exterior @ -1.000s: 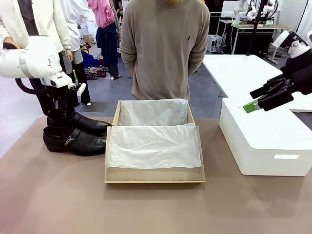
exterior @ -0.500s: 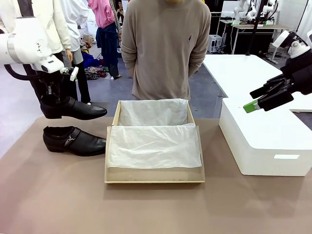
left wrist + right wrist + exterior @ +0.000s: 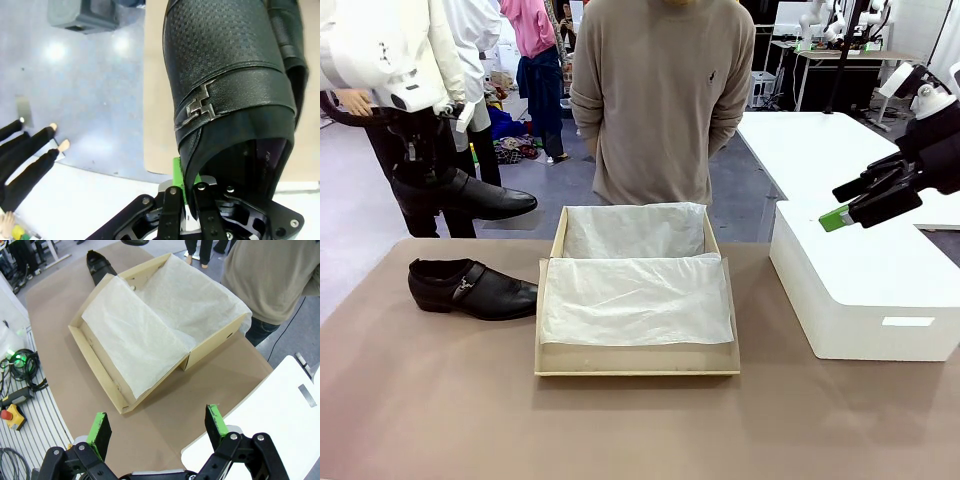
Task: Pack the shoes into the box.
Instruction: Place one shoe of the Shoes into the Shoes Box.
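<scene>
Left pincer (image 3: 428,160), clamped on one shoe (image 3: 485,198), has raised it clear of its mate (image 3: 470,288) below, ready for the box (image 3: 636,366) rightward. Right pincer (image 3: 850,207) gapes wide.

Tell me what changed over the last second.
The left gripper, already shut on one shoe, lifted it off the table from beside the other shoe and up into the air. The other shoe, the box, the person and the open right gripper over the white block stayed put.
</scene>
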You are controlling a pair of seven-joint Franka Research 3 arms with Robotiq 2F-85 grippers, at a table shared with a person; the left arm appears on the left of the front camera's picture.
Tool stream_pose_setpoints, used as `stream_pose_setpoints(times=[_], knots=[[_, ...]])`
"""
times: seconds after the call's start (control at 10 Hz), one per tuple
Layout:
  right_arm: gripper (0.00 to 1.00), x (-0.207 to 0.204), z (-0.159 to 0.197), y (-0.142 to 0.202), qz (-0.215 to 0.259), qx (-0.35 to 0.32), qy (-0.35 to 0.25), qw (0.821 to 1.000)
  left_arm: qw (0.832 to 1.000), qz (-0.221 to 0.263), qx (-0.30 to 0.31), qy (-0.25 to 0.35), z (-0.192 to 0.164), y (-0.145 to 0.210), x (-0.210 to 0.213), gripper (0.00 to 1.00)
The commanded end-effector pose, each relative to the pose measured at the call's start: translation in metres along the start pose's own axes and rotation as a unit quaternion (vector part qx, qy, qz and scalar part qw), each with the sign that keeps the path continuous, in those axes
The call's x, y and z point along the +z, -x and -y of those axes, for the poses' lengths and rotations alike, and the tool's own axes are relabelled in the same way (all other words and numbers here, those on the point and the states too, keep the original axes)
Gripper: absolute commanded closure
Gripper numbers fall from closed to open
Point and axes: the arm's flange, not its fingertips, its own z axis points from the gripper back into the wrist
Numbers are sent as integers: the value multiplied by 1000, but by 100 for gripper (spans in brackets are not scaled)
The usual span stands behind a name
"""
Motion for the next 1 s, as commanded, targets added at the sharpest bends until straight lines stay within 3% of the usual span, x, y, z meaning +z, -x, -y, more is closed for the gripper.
stream_pose_setpoints(times=[0.0,0.6,0.9], knots=[[0,-1,1,-2,8,4,-5,1000,1000,5,-5,23,11,-22,24,100],[0,-1,1,-2,8,4,-5,1000,999,34,-3,10,52,-118,48,100],[0,-1,1,-2,8,4,-5,1000,999,27,4,20,62,-140,42,100]])
